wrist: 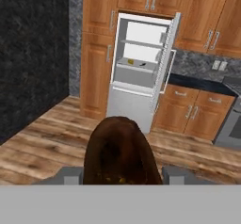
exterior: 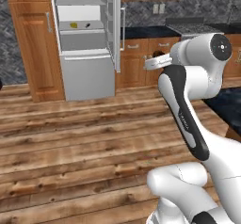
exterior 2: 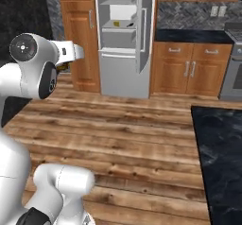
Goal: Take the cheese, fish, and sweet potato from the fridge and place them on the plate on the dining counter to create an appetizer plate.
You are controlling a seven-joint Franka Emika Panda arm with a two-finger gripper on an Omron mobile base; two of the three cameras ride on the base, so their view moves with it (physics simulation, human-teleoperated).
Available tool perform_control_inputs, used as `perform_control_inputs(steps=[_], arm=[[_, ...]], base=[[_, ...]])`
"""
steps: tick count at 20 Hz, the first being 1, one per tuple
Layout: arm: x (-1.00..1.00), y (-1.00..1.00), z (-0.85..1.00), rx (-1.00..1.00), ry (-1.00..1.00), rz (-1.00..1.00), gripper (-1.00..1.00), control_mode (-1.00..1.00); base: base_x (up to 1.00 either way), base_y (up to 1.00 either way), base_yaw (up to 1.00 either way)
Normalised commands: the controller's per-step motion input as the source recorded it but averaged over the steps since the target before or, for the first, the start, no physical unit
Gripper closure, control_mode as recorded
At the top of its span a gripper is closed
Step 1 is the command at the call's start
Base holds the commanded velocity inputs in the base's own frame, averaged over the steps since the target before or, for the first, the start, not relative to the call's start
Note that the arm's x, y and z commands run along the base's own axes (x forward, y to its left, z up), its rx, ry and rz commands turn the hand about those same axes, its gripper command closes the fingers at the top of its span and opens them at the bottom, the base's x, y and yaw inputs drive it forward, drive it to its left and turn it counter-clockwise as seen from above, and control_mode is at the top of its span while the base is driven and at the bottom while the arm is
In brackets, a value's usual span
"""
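Left base view first: the fridge (exterior: 87, 39) sits up at about 11 o'clock with its door swung open, and on the middle shelf there's the cheese (exterior: 74, 25) with the fish (exterior: 87, 25) just beside it. The arm is folded up high at 2 o'clock, I'd guess so the load rides clear of everything while the base crosses the plank floor (exterior: 70, 133). A corner of the dining counter (exterior: 228, 106) pokes in at 3 o'clock.

Right base view: same fridge at 12 o'clock, the cheese a yellow speck on the shelf and the fish a dark fleck next to it. The black marbled counter fills the 4 o'clock corner. Wooden cabinets (exterior 2: 189, 68) run along the wall at 2 o'clock, with the edge of a stove (exterior 2: 234, 77) at 3.

Hand view: here's the sweet potato (wrist: 121, 150), a big reddish-brown lump at 6 o'clock, pinched in the gripper (wrist: 121, 175), a grey finger showing on either side of it. Held low and centred like that, it looks like a carry grip to me. Beyond it the fridge stands well apart at 12 o'clock, dark stone wall (wrist: 33, 53) at 9. Can't spot the plate from here.
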Motion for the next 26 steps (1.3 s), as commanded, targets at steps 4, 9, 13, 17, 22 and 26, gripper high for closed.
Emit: perform_control_inputs(steps=[4,9,13,17,22,26], arm=[[0.00,0.00,0.00,0.00,0.00,0.00,1.00,1.00],[0.00,0.00,0.00,0.00,0.00,0.00,1.00,1.00],[0.00,0.00,0.00,0.00,0.00,0.00,1.00,1.00],[0.00,0.00,0.00,0.00,0.00,0.00,1.00,1.00],[0.00,0.00,0.00,0.00,0.00,0.00,1.00,1.00],[0.00,0.00,0.00,0.00,0.00,0.00,1.00,1.00]], base=[[-1.00,-0.52,-0.01],[-1.00,-0.58,-0.01],[-1.00,-0.63,-0.02],[-1.00,-0.62,-0.02],[-1.00,-0.60,-0.02],[-0.82,-0.67,-0.01]])
